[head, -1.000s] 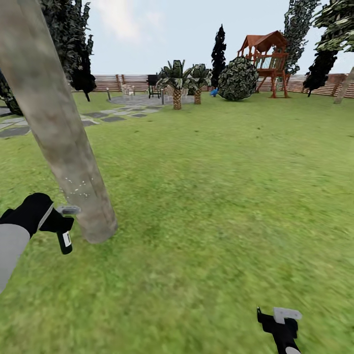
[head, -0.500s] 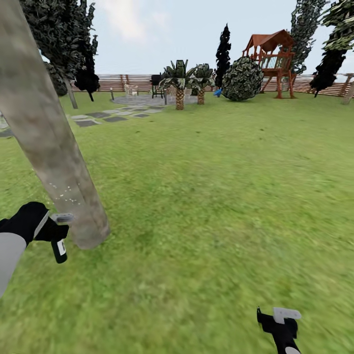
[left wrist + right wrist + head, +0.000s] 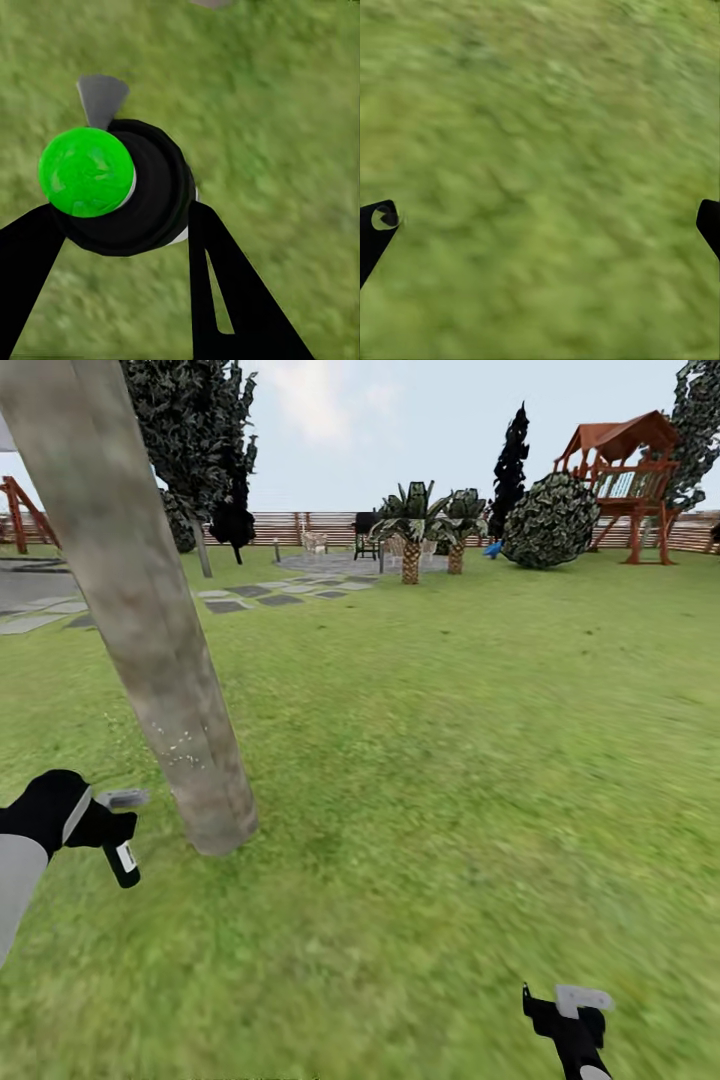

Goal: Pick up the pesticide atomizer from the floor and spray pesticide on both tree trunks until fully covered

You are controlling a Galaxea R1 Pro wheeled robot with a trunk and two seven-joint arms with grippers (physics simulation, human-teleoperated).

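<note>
Your left gripper point(image 3: 108, 830) has its jaws clenched on the atomizer point(image 3: 124, 860), holding it low at the left over the lawn point(image 3: 450, 760), beside the base of the trunk point(image 3: 150, 620) but not touching it. The bottle hangs bottom-down with its white label facing you. In the left wrist view the atomizer point(image 3: 124, 187) sits between the jaws, a bright green disc at its end; its contents cannot be seen. Small pale specks dot the lower trunk. Your right gripper point(image 3: 570, 1015) hangs over grass with its jaws released, holding nothing.
</note>
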